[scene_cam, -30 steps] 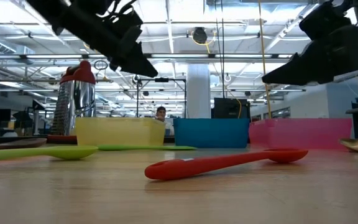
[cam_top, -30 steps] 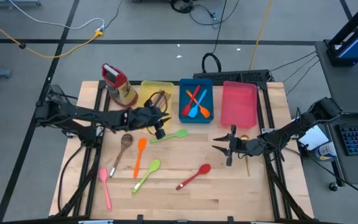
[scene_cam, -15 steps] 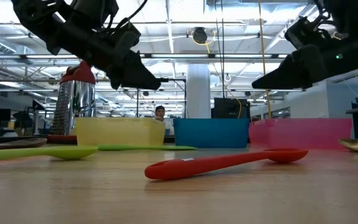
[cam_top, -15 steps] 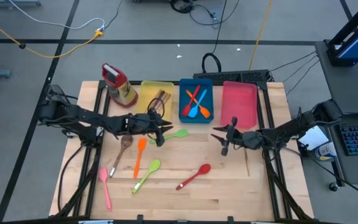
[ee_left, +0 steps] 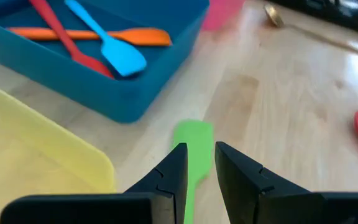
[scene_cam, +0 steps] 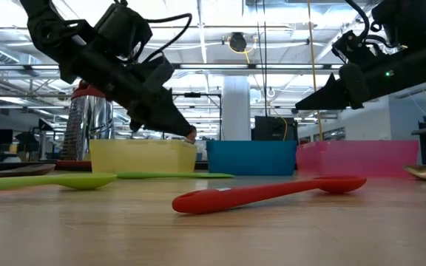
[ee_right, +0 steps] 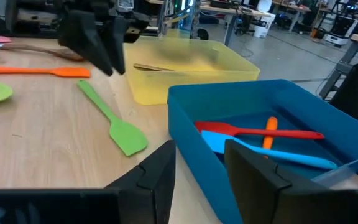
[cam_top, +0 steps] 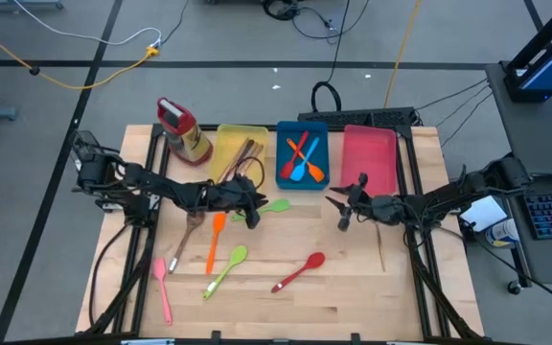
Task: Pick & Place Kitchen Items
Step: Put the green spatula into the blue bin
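Left fingers (ee_left: 199, 167) narrow, empty, above green spatula (ee_left: 192, 144); right fingers (ee_right: 197, 165) parted, empty.

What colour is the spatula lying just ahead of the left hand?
Green spatula, ahead of the left hand; clearest in the left wrist view.

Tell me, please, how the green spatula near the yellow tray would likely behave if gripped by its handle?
The green spatula looks like thin plastic, so probably light. Its slim handle might twist between pincer fingers, and the flat blade lying on the table suggests it won't roll.
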### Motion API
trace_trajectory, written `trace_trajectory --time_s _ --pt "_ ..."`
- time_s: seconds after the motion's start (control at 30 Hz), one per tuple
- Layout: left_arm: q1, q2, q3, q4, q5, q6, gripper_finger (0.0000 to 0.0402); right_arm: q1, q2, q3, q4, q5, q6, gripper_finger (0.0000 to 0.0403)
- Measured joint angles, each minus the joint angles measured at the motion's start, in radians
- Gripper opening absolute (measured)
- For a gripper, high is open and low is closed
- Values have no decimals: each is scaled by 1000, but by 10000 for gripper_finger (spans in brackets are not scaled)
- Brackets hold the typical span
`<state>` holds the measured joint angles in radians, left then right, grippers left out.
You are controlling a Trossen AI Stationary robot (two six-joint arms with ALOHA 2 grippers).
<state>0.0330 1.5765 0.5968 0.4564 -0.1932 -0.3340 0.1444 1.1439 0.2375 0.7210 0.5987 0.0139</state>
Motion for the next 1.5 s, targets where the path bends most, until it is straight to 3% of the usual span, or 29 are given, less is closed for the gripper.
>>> trace_trajectory --time_s 0.2,0.4,0.67,0.9,1.5 --pt "-9 4 0 -56 104 67 88 -3 0 0 -2 0 0 130" --pt "-64 -1 19 -125 113 106 88 -3 0 0 -15 -1 0 130" --pt "-129 -3 135 -471 58 98 88 -4 0 0 -15 -1 2 130" --pt "-107 1 137 -631 -37 -12 88 -4 0 0 -15 -1 90 130" --pt "-85 5 60 -595 -8 -99 88 -4 0 0 -15 -1 105 130"
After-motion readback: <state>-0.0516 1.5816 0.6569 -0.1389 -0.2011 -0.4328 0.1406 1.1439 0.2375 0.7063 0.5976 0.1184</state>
